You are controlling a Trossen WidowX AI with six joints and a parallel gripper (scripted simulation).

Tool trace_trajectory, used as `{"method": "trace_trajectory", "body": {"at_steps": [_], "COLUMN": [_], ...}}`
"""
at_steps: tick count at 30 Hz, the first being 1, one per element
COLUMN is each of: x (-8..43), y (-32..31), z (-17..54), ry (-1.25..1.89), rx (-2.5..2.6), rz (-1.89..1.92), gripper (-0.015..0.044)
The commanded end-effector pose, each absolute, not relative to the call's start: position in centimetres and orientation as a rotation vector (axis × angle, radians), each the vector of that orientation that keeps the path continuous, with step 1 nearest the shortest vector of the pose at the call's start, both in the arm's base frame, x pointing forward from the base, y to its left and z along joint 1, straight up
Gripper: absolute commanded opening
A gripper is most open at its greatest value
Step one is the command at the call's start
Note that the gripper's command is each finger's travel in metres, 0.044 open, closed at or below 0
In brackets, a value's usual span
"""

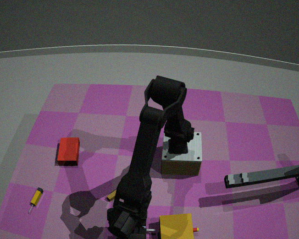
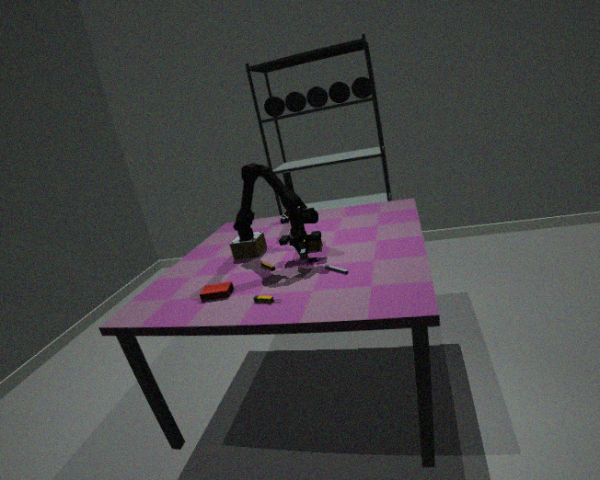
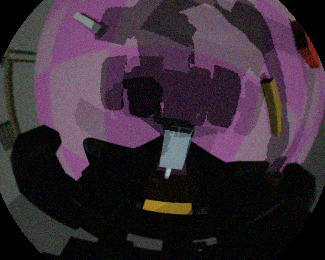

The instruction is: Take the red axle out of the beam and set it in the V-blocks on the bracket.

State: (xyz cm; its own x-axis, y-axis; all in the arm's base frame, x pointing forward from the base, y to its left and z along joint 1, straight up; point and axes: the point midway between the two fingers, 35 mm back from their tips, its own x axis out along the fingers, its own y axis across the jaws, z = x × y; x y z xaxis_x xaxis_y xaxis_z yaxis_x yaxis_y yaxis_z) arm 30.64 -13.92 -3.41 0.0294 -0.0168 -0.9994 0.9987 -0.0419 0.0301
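Pink-checked table (image 1: 242, 138) (image 2: 393, 294) (image 3: 64, 95), grey walls (image 1: 144, 23) (image 2: 497, 103) (1 shelf rack (image 2: 310, 55)), fingers (image 1: 139, 231) (image 2: 301, 247) clamped on pale tool (image 1: 151, 230) (image 2: 303, 252) (image 3: 175, 155)

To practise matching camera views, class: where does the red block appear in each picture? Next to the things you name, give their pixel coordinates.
The red block (image 1: 69, 149) (image 2: 216, 290) (image 3: 309, 50):
Top: left side, below mid-height.
Exterior: left of centre, near the table's front.
Wrist: upper right edge, partly cut off.
Shared landmark: the yellow bar (image 1: 111, 195) (image 2: 268, 265) (image 3: 273, 106).

The rectangular tabletop (image 1: 243, 137) (image 2: 393, 304) is checkered magenta and pale pink; the rectangular block (image 1: 68, 149) (image 2: 216, 290) is red. The slim wall rack (image 2: 310, 53) seems black, though dimly lit.
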Motion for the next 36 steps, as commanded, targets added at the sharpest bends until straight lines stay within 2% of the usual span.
{"method": "trace_trajectory", "body": {"at_steps": [1, 12, 36], "x": [30.7, 30.7, 30.7], "y": [-13.9, -13.9, -13.1], "z": [-3.4, -2.1, 2.2], "ry": [1.155, 1.158, 1.164], "rx": [1.242, 1.247, 1.24], "rz": [-1.225, -1.23, -1.227], "gripper": [0.0157, 0.044, 0.044]}}
